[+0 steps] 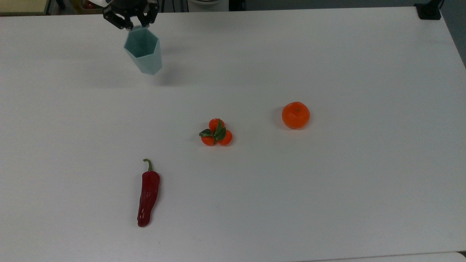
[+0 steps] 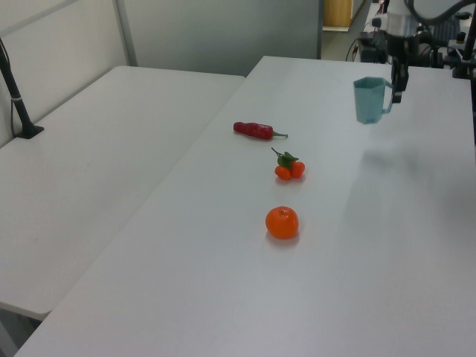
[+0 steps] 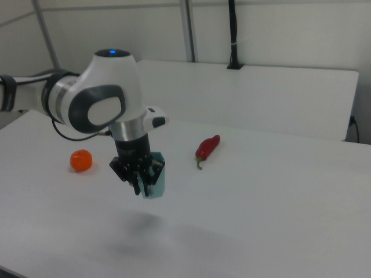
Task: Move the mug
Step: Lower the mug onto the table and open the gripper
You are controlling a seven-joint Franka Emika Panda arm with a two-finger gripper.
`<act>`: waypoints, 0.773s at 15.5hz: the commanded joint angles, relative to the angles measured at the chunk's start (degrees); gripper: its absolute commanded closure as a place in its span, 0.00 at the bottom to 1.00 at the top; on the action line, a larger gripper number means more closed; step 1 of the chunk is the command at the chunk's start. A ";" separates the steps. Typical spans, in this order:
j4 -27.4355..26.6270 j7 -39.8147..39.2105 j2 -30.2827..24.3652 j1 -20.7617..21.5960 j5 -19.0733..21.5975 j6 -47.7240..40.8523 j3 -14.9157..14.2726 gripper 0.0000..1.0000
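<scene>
Pale teal mug point(image 1: 143, 51), upright and clear of the white table point(image 1: 327, 182), gripped at its handle by the gripper point(image 1: 131, 22), far from the red pepper point(image 1: 148, 193) and orange point(image 1: 295, 115).

The top view looked steeply down on the white bench point(image 1: 327, 200), its far edge along the frame's top. The left view stood off one end, lower and farther back, facing along the bench toward the arm point(image 2: 405, 15). The right view sat near, behind the arm point(image 3: 93, 101), facing across. All three shared the bench top with the red pepper point(image 1: 147, 194) point(image 2: 254, 131) point(image 3: 207, 149) and orange point(image 1: 295, 115) point(image 2: 282, 222) point(image 3: 81, 160).
</scene>
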 commanded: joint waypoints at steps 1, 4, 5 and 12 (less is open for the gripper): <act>-4.58 -0.43 1.57 0.66 1.05 8.69 -0.32 1.00; -6.25 -0.25 3.33 0.92 1.05 12.57 -0.24 1.00; -6.43 -0.25 3.95 1.01 1.05 12.84 -0.32 1.00; -7.66 0.28 6.67 1.10 1.05 16.18 -0.24 1.00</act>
